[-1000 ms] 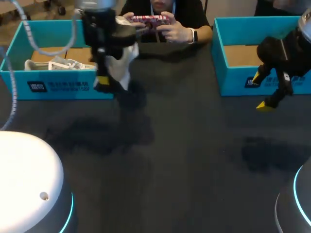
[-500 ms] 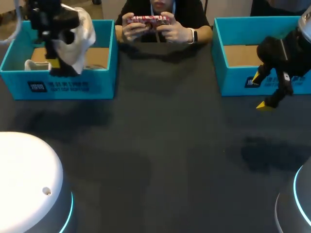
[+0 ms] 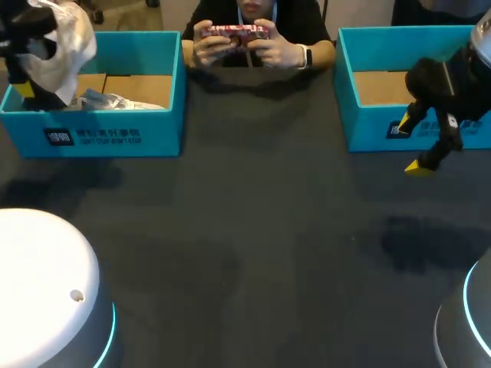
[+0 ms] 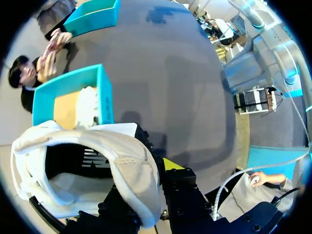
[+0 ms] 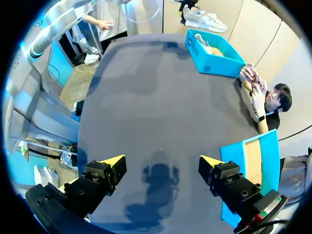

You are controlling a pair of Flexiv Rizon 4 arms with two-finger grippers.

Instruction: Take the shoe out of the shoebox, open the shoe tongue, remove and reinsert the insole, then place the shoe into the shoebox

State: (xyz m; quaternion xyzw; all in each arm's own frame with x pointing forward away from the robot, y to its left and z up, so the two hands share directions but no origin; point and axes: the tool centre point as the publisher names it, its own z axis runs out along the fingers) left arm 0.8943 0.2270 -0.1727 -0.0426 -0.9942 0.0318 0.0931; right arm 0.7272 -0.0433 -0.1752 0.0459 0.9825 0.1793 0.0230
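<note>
Left gripper apparently clamps shoe above shoebox | right gripper spread wide | shoebox label print illegible

the shoe is white, the shoebox teal, the table dark grey.

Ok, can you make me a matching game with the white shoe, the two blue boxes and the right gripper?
1 white fabric shoe
2 right gripper
3 left teal cardboard shoebox
4 right teal cardboard shoebox

A open, over the dark table
B something white inside
C held up by the left gripper
D only its brown bottom shows

Pairs: 1-C, 2-A, 3-B, 4-D
</note>
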